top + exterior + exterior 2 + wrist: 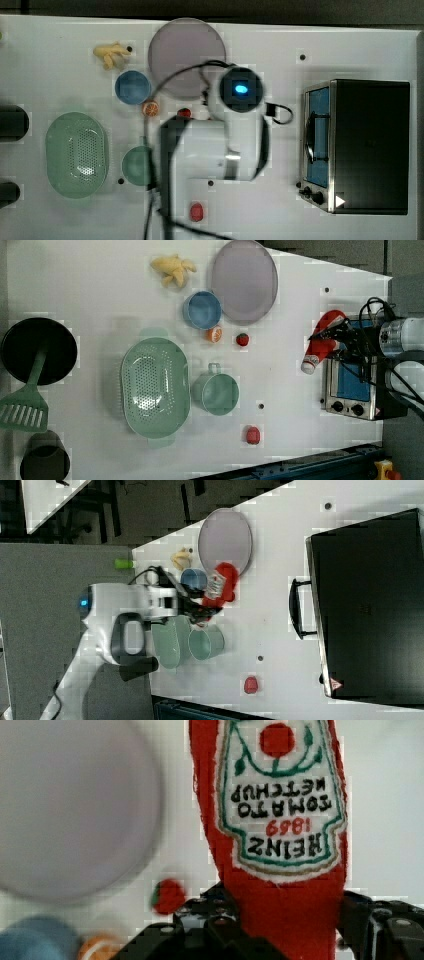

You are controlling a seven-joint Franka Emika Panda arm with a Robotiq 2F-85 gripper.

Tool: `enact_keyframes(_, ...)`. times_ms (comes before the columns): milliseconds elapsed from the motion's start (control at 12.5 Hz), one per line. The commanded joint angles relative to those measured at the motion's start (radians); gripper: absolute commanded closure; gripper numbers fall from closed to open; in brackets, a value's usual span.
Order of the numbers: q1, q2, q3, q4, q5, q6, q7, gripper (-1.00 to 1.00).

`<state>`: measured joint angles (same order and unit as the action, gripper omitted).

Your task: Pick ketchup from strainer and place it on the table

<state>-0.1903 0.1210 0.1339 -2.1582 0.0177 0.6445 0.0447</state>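
Reading "HEINZ TOMATO KETCHUP 1869" on ketchup (280,810) label.

A white bench (280,630) stands on a grey floor (50,630). In the right view a second white table (47,500) sits in the upper left corner, dark furniture legs (115,510) beside it. Light is even and soft.

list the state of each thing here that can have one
ketchup bottle: held off the table in the gripper, jaws closed on its body, white cap on
strainer: empty, resting on the table
teal mug: upright, empty, beside the strainer
blue bowl: upright, empty
grey plate: flat, nothing on it
toaster oven: door shut
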Motion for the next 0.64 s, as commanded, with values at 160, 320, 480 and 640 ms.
enact_keyframes(160,0.019,0.049,-0.018,-0.070,-0.003,0.044,-0.076,-0.12)
enact_keyframes(320,0.020,0.109,-0.021,-0.108,-0.003,0.118,-0.076,-0.40)
enact_keyframes(480,0.020,0.143,-0.020,-0.139,-0.003,0.199,-0.076,-0.85)
enact_keyframes(640,0.020,0.108,-0.014,-0.130,-0.002,0.185,-0.076,-1.00)
